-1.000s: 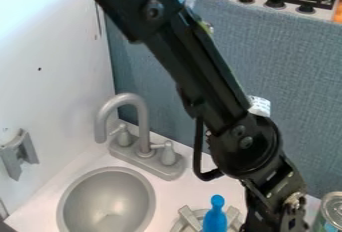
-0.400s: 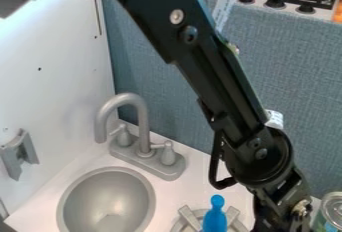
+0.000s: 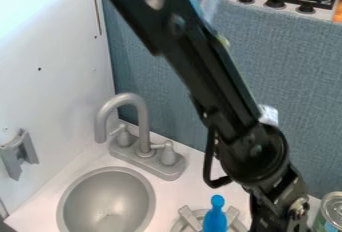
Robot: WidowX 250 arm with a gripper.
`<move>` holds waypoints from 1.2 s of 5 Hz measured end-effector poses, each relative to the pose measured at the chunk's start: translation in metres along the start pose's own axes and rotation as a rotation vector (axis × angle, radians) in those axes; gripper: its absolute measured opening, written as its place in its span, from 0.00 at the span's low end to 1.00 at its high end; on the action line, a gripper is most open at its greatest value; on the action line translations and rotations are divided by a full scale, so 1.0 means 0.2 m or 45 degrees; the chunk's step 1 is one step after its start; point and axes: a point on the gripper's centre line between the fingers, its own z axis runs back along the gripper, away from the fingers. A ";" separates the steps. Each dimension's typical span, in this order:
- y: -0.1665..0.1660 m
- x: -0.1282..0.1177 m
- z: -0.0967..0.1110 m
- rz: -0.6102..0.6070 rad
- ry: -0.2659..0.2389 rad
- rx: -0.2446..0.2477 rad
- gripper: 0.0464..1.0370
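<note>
Camera view: claw low at right, between blue peg and can.
I see the black arm slanting down from the upper left to the bottom edge; I cannot tell whether the claw is open, closed or gripping anything. The blue peg, round-topped, shows upright at bottom centre, overlapping a gray round piece on the white counter; contact between them unclear. The can sits at the lower right corner. To the left I note the gray sink basin, with the faucet behind it.
</note>
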 end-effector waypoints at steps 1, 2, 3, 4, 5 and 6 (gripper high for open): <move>-0.06 -0.01 0.17 -0.098 -0.080 -0.026 0.06; -0.17 0.03 0.24 -0.221 -0.154 -0.029 0.06; -0.30 0.07 0.29 -0.365 -0.204 -0.035 0.06; -0.42 0.19 0.24 -0.509 -0.197 -0.011 0.06; -0.46 0.24 0.20 -0.566 -0.169 0.011 0.06; -0.48 0.27 0.15 -0.614 -0.140 0.026 0.06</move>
